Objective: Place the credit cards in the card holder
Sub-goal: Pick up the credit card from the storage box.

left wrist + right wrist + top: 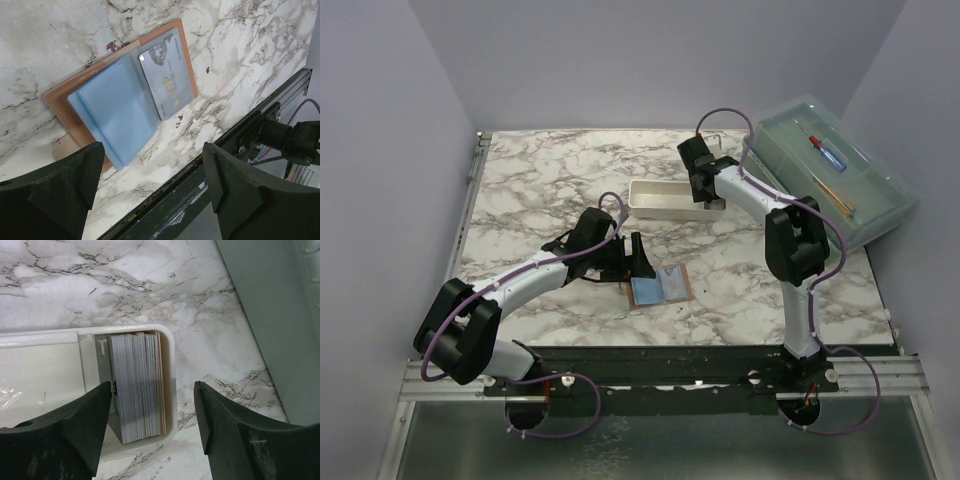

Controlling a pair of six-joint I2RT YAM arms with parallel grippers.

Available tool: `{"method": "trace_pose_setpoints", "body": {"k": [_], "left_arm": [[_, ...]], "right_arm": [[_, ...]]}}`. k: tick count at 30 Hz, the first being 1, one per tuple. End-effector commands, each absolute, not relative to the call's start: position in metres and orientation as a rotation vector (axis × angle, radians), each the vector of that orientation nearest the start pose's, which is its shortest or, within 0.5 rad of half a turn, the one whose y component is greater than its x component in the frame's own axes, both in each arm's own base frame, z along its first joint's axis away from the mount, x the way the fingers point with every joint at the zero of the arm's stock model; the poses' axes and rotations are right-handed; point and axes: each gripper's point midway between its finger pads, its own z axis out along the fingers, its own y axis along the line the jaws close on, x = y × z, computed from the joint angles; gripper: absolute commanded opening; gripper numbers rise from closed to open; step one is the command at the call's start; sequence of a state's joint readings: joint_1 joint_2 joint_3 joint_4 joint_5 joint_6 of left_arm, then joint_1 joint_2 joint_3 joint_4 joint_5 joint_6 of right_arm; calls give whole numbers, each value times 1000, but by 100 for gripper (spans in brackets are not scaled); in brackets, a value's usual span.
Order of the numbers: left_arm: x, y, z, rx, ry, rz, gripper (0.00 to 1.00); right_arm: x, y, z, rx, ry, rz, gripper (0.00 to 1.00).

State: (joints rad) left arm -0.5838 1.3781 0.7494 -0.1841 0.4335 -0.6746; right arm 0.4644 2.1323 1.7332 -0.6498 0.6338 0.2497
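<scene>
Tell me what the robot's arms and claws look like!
The left arm and right arm are white tubes with chunky black joints. A thin purple cable loops along each one. The left gripper and right gripper each have two thick, black, wedge-shaped fingers.

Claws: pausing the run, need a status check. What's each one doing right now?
Left claw: open, empty, over the card holder.
Right claw: open, empty, over the credit cards in the tray.
</scene>
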Motion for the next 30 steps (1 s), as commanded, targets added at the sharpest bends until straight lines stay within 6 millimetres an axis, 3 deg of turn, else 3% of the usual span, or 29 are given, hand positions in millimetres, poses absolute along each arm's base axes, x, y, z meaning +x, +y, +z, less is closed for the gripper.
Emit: {"method": "trace_pose_setpoints", "body": {"k": [1, 6, 13, 17, 24, 30], "left_arm": [[224, -260, 96, 114, 2561, -1041, 86], [223, -260, 96, 113, 2562, -1043, 86], [223, -260, 94, 111, 2566, -1041, 86], [223, -260, 93, 114, 2570, -1041, 86], [223, -261, 91, 119, 2577, -1046, 86], [223, -260, 89, 116, 2582, -1037, 86]], "right_arm": [[475, 132, 73, -91, 2443, -537, 74], [472, 127, 67, -94, 2458, -576, 74], [477, 122, 93, -70, 2399, -609, 66], [477, 121, 99, -77, 2393, -610, 58], [475, 125, 88, -93, 2422, -598, 41], [476, 130, 91, -106, 2415, -601, 29]]}}
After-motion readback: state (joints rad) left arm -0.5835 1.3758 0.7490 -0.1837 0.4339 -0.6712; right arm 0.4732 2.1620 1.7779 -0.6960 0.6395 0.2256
